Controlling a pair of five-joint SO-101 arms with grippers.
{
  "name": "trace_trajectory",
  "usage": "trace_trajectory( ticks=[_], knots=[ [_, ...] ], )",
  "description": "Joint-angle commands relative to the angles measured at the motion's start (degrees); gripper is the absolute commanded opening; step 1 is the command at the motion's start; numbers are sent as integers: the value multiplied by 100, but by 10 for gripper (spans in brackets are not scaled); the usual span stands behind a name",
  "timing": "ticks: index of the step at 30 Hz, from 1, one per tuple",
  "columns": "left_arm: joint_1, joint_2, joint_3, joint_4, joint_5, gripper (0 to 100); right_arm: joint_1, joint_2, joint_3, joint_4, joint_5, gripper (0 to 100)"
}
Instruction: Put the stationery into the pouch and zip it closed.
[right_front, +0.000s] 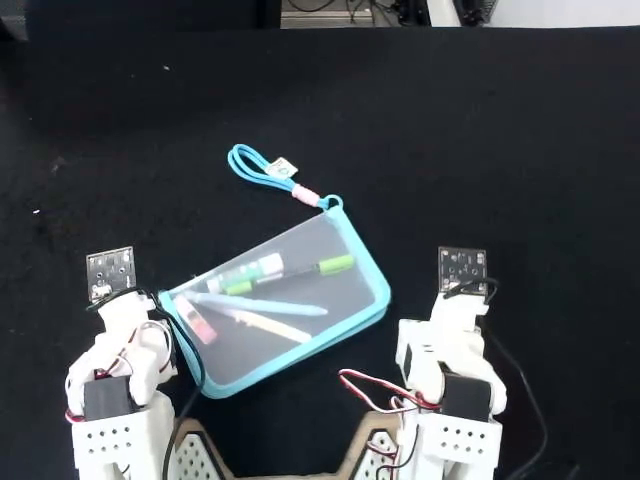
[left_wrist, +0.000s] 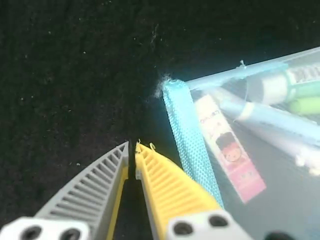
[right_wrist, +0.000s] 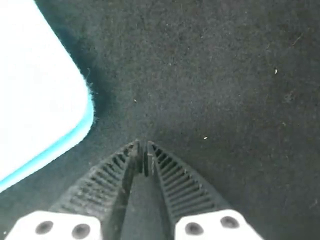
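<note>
Now, 1 pouch (right_front: 342, 300) w/ 3 pens (right_front: 300, 270), 1 eraser (right_front: 196, 320).

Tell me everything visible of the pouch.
The pouch is a flat rectangle of translucent plastic with teal fabric edging, lying diagonally on the black table. A teal wrist loop trails from its far corner. Inside lie a green marker, a pale blue pen and a pink stick. The left hand, shut, sits beside its near corner.

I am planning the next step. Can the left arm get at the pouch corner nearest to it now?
Probably yes. The left gripper, shut, sits close beside the blue edge of the pouch, and nothing covers that corner.
</note>
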Motion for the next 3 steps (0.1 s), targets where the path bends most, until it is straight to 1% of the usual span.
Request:
trace_trajectory(
  ticks=[1, 3],
  knots=[
    [57, -35, 84, -53, 35, 30, -79, -549, 13, -44, 53, 11],
    [57, -35, 84, -53, 35, 30, -79, -549, 13, -44, 53, 11]
  ],
)
